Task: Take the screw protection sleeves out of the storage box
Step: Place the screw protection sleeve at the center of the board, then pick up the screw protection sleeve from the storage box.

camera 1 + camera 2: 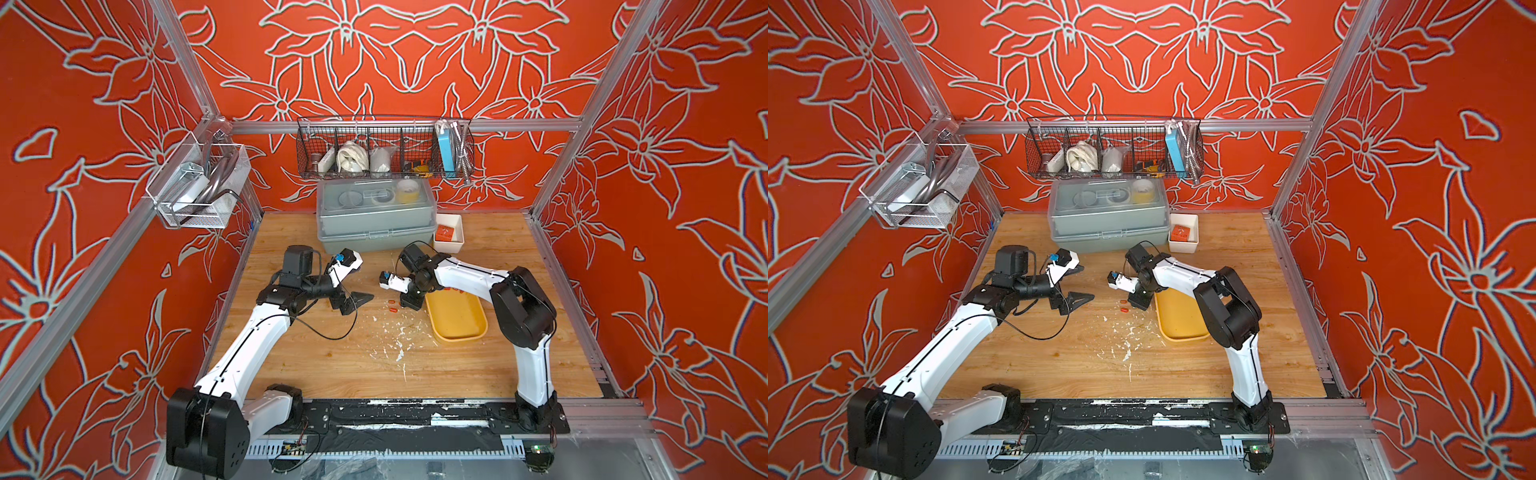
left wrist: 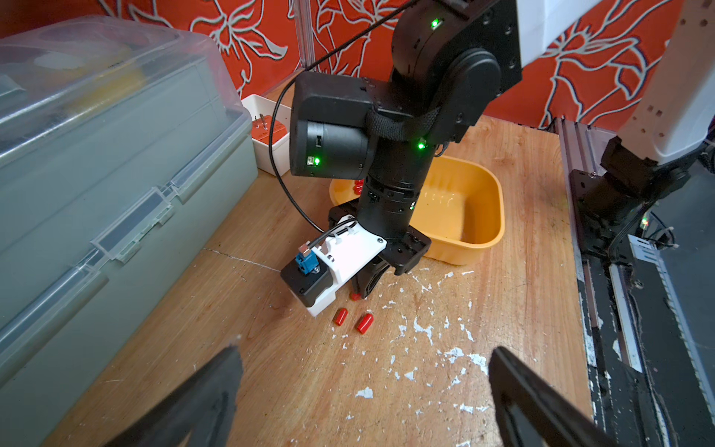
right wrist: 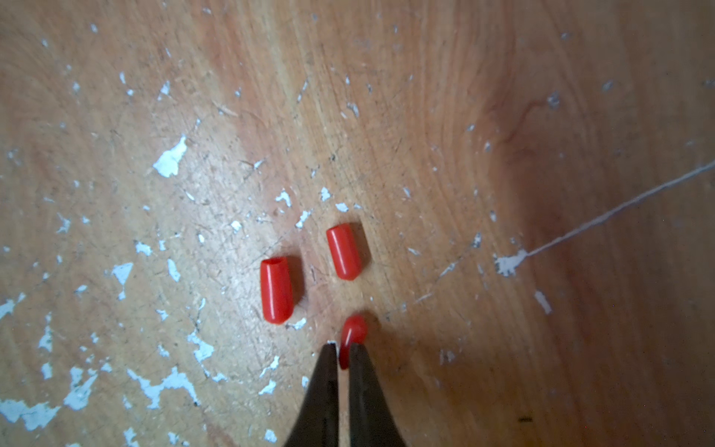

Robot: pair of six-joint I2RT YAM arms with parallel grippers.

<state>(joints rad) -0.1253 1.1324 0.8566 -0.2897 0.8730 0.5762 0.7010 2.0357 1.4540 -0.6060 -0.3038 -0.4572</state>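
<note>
- A tiny red-orange plastic sleeve (image 3: 353, 332) lies on the table at the tips of the narrowed right end effector (image 3: 342, 350) beside the mustard-yellow plastic storage box (image 1: 457, 320).
- The left end effector (image 2: 365, 350) is spread wide.

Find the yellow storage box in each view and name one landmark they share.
Top view: storage box right of centre, beneath the right arm.
Top view: same spot.
Left wrist: behind the right arm.
Right wrist: not in view.
Landmark: the two loose sleeves, seen in every view.
</note>
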